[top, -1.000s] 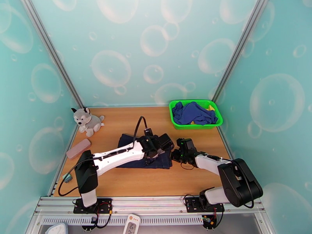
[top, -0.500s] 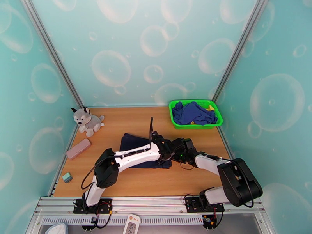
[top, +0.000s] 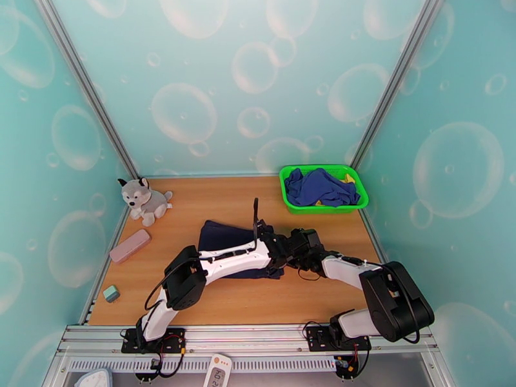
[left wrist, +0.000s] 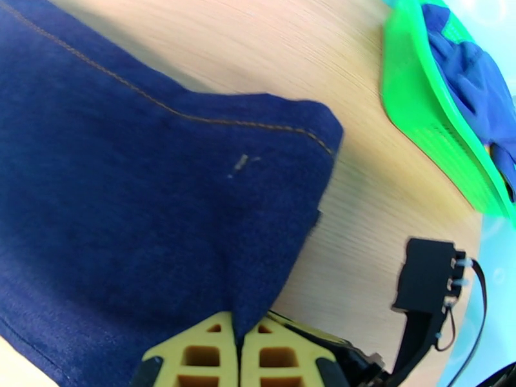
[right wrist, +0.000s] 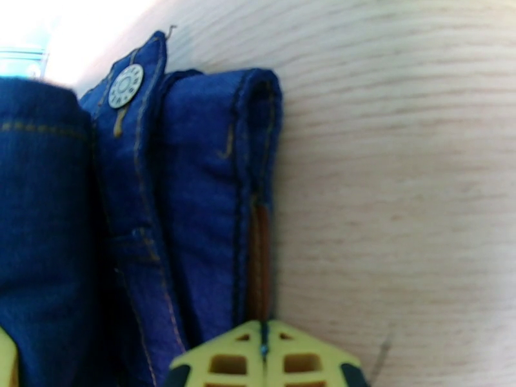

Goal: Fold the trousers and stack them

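At the middle of the worktop [top: 258,304], the folded trousers [top: 219,235] are lying flat. The left end effector [left wrist: 239,331] is pinching their denim with closed fingers. Beside it, the right end effector [right wrist: 263,335] is clamping the waistband edge, fingers together.

From above, the left arm [top: 226,259] covers the near side of the trousers [top: 219,233]. The basket [left wrist: 413,117] runs off the left wrist view's right edge. The right wrist view's top left is glare.

Trousers [top: 219,235] centre, green basket [top: 326,207] far right; near table [top: 258,301] strip free.
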`<action>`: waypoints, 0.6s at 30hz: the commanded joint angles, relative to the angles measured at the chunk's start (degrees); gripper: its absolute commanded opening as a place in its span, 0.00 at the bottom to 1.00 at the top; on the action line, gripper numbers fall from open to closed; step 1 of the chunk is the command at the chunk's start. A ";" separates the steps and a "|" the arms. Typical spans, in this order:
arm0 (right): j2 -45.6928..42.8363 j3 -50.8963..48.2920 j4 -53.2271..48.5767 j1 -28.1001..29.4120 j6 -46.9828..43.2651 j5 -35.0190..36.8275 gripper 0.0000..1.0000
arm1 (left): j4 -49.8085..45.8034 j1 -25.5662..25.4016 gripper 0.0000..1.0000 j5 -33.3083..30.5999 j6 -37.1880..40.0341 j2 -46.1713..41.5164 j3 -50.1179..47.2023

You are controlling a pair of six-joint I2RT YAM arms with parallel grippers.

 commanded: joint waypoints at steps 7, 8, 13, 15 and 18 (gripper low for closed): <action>-1.85 -0.72 -2.61 0.41 1.86 0.51 0.16 | 24.51 2.58 0.92 2.05 13.51 -11.06 -15.87; -3.40 -0.91 -3.36 0.16 2.04 1.22 0.21 | 24.63 3.42 0.99 0.05 13.75 -13.33 -17.95; -13.37 0.66 -10.71 -0.38 1.99 6.51 0.33 | 34.66 8.27 0.99 -1.80 26.75 -27.95 -33.23; -17.46 3.37 -14.69 0.11 1.71 10.02 0.36 | 44.09 11.32 0.99 2.94 36.26 -35.86 -42.98; -20.55 8.02 -17.06 1.46 1.62 11.69 0.42 | 58.52 21.46 0.99 20.87 41.92 -47.05 -58.87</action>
